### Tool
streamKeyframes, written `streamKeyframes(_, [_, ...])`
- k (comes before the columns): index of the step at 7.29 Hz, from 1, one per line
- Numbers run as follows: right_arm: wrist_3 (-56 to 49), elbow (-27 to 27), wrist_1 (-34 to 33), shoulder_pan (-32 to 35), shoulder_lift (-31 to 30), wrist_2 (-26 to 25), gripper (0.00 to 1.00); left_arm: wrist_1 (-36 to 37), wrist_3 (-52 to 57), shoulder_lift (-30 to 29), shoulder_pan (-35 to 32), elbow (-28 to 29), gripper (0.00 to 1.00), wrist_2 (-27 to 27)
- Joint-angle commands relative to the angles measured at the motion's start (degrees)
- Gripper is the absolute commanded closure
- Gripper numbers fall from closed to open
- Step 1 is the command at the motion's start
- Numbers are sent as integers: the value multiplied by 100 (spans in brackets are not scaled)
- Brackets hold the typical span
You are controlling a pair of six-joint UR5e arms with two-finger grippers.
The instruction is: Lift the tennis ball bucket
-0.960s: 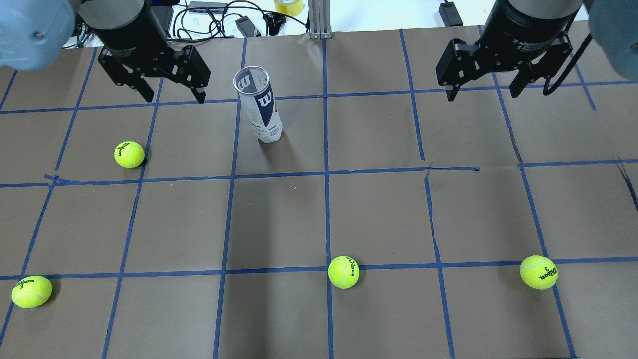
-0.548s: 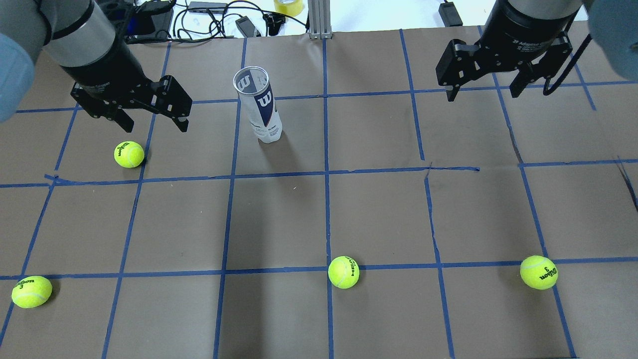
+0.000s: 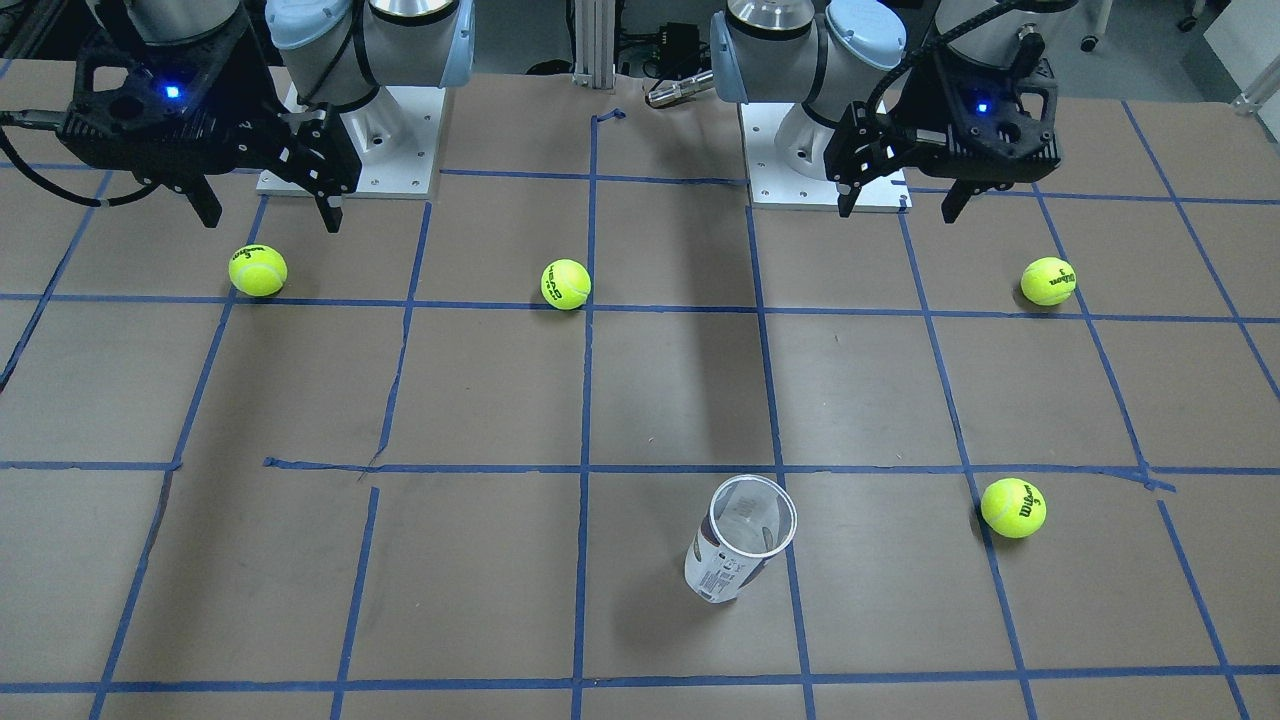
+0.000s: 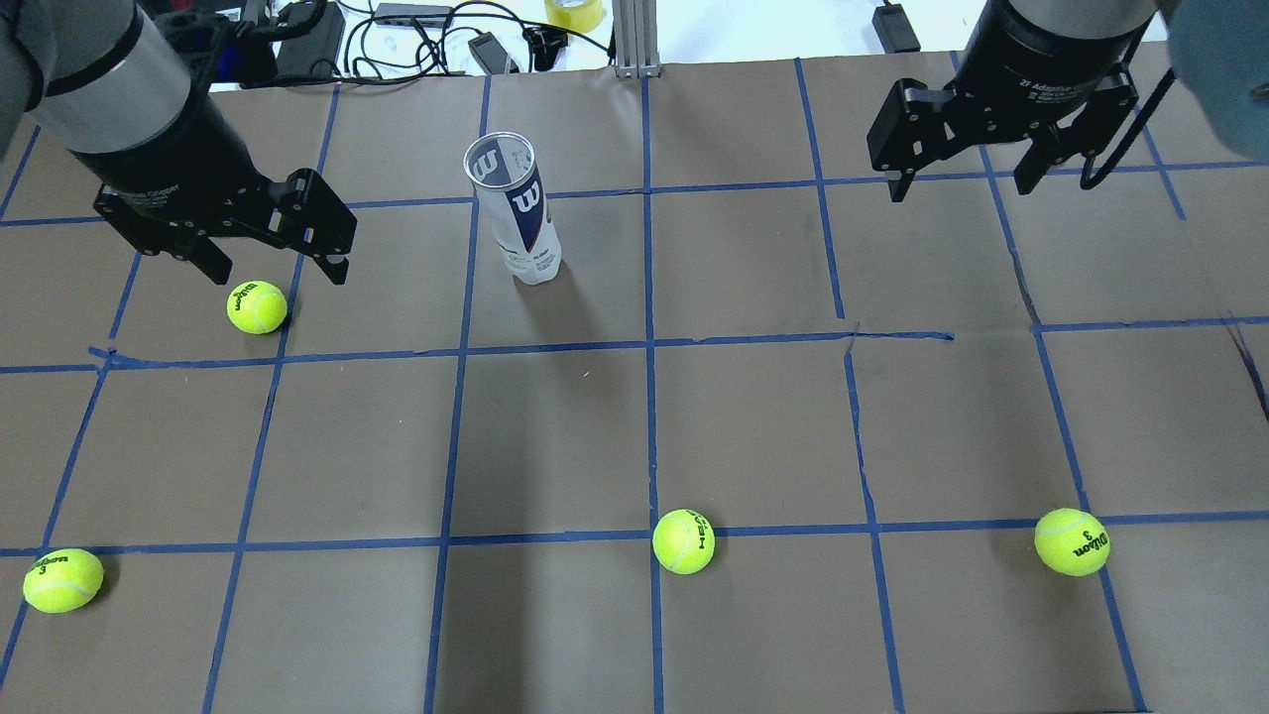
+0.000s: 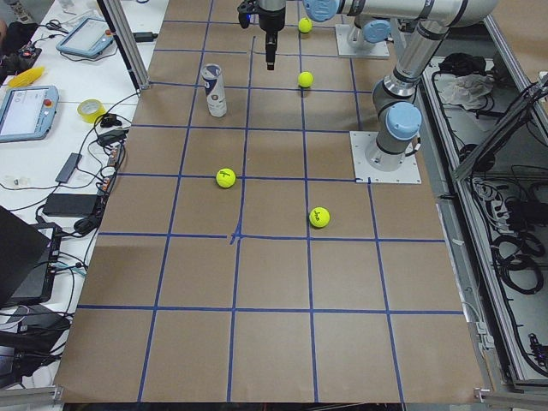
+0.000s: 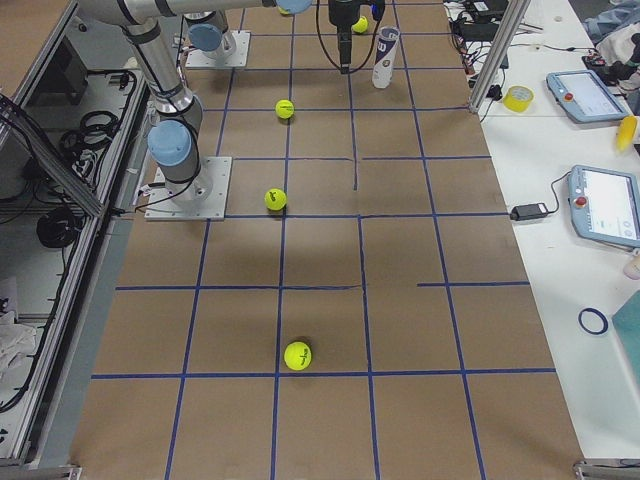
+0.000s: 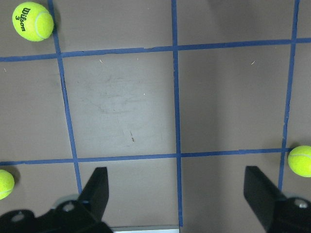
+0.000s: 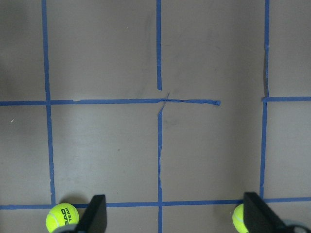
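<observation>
The tennis ball bucket [image 4: 516, 213] is a clear tube with a white-and-dark-blue label. It stands upright, empty and open-topped, on the brown paper left of centre at the far side. It also shows in the front view [image 3: 740, 545] and in both side views [image 5: 214, 90] [image 6: 384, 57]. My left gripper [image 4: 278, 274] [image 3: 897, 208] is open and empty, hanging left of the tube and just beyond a tennis ball [image 4: 257, 307]. My right gripper [image 4: 958, 188] [image 3: 270, 220] is open and empty at the far right. Neither wrist view shows the tube.
Three more tennis balls lie on the near side: one at the left [image 4: 62, 580], one at the centre [image 4: 683, 541], one at the right [image 4: 1072, 541]. Cables, a yellow tape roll [image 4: 575, 12] and a metal post [image 4: 634, 40] sit beyond the far edge.
My left gripper has moved toward the near left, away from the tube and closer to the tennis ball. The right gripper and the tube have not moved.
</observation>
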Motion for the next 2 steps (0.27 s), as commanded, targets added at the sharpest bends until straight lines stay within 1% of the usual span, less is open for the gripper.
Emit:
streamKeyframes(1, [1,0,-3,2,-9,11,0,-22,-2,11,9,-34,0,10])
streamKeyframes(2, [1,0,-3,2,-9,11,0,-13,-11,11,9,-43,0,-16])
